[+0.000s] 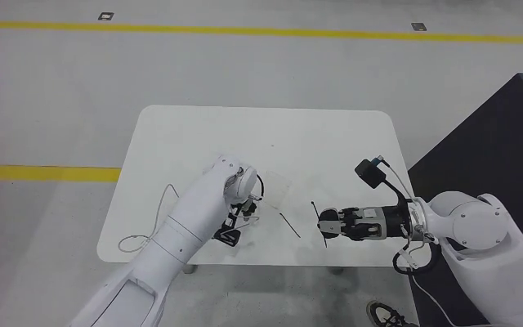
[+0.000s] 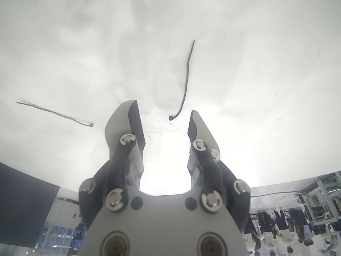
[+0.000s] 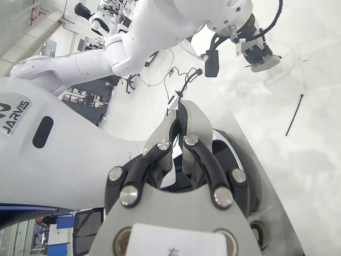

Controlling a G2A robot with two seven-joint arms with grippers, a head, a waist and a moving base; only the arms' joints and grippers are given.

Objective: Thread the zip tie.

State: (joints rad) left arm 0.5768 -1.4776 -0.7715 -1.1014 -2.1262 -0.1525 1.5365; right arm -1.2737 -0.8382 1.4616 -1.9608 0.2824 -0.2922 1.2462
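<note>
White table [image 1: 180,163] — your left wrist view lists two: zip tie [image 2: 186,81] ahead of the spread left gripper [image 2: 163,107], second zip tie [image 2: 56,113] aside. Top view: right gripper [image 1: 323,222], fingers pressed together, at one tie's middle — pinch undeterminable.

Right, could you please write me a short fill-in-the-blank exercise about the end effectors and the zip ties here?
1. The left end effector has its fingers ___.
2. The right end effector has its fingers ___.
3. In the left wrist view, ___ thin black plastic zip ties show against the white round-cornered table.

Missing words: open; shut; two.
</note>
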